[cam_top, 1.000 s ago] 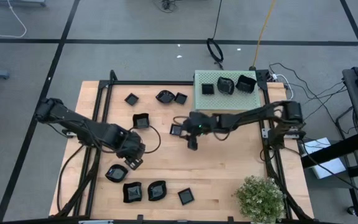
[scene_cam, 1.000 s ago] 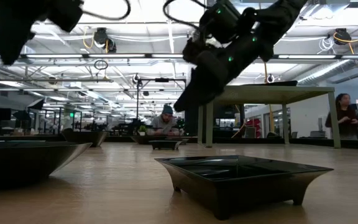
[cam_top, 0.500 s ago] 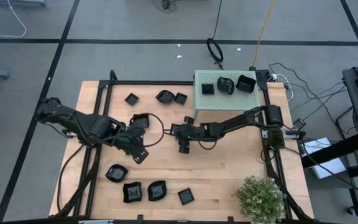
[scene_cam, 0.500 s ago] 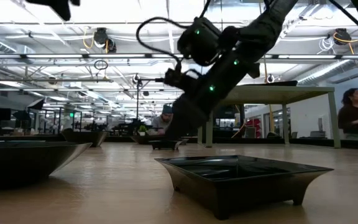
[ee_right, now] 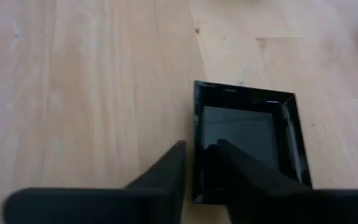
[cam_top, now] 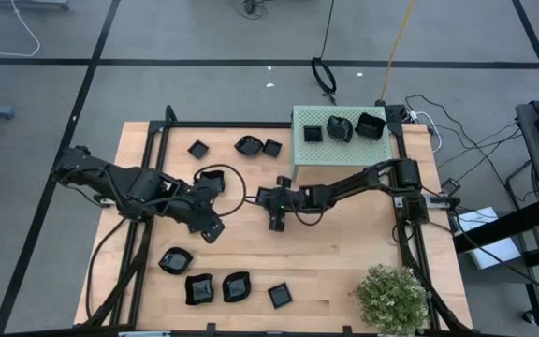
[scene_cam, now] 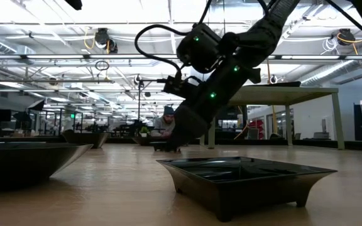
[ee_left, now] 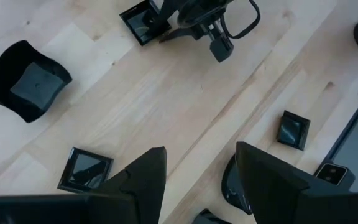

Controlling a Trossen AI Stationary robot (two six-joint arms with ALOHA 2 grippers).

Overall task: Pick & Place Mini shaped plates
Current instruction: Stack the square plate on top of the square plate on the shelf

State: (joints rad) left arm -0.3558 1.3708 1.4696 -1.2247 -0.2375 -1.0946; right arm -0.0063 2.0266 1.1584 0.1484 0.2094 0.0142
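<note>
From above, the left gripper (cam_top: 209, 229) hangs over the middle of the table (cam_top: 335, 253), and only its own wrist view shows its fingers (ee_left: 145, 177) spread wide with nothing between them. Further right, the right gripper (cam_top: 267, 197) reaches a small square plate (cam_top: 265, 196). Its wrist view alone shows the fingers (ee_right: 166, 171) pinching that plate's rim (ee_right: 199, 149).
</note>
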